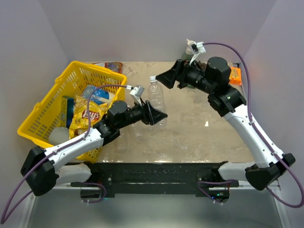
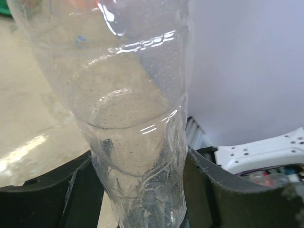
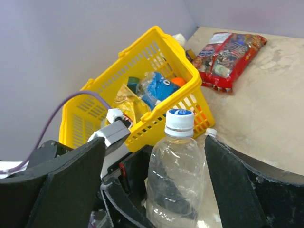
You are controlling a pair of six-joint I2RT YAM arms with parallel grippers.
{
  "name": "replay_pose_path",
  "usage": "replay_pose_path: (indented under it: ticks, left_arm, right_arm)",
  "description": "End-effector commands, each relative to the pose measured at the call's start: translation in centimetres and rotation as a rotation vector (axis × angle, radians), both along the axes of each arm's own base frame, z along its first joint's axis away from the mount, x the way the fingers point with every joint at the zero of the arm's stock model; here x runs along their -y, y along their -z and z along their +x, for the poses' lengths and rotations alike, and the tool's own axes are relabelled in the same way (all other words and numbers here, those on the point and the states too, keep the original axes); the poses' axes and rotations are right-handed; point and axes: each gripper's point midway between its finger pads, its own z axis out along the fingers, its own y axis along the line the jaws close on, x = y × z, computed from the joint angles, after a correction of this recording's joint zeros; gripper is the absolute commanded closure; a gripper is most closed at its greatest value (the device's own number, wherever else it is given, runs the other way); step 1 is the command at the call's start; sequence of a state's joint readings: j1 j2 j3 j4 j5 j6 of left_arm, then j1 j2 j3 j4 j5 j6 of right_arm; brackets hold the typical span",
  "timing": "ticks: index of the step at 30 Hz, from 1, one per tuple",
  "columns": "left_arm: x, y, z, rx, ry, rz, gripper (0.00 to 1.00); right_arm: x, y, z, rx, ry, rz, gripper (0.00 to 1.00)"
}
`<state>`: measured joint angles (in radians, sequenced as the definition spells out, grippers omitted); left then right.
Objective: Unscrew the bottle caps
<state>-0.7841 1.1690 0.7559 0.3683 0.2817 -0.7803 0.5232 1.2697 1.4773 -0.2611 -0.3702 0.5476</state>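
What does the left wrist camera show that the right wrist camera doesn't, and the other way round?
Only the left wrist view: a close-up of the clear bottle low down, pinched in the left gripper, with no top in sight.

Only the right wrist view: the cap, white with a blue top, screwed on the neck; a yellow basket holding packets; and a red snack bag beyond it.

Both: the same clear bottle, seen from opposite sides.

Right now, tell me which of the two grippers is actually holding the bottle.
The left gripper: it clamps the clear bottle low down. The right gripper hangs open just short of the cap, touching nothing.
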Motion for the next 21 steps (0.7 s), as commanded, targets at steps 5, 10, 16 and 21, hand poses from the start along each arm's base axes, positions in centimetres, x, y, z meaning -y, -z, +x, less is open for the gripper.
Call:
replay_pose_path:
  ticks: [5,10,16,21]
  left_arm:
    - [-2.0,3.7,0.5,0.097,-0.076,0.319,0.51]
    - [-1.1,3.7,0.0,0.118,-0.073,0.341,0.51]
    - [0.1,3.2,-0.5,0.126,-0.071,0.322,0.52]
    - [0.7,3.2,-1.1,0.124,-0.06,0.317,0.52]
  right_arm:
    - [0.4,2.9,0.8,-0.085,0.034,-0.232,0.26]
    - [-0.3,4.6,0.9,-0.122,0.014,-0.287,0.37]
    - [-0.4,6.3,1.4,-0.162,0.031,-0.34,0.43]
    - [-0.2,6.5,1.3,-0.164,0.033,-0.35,0.48]
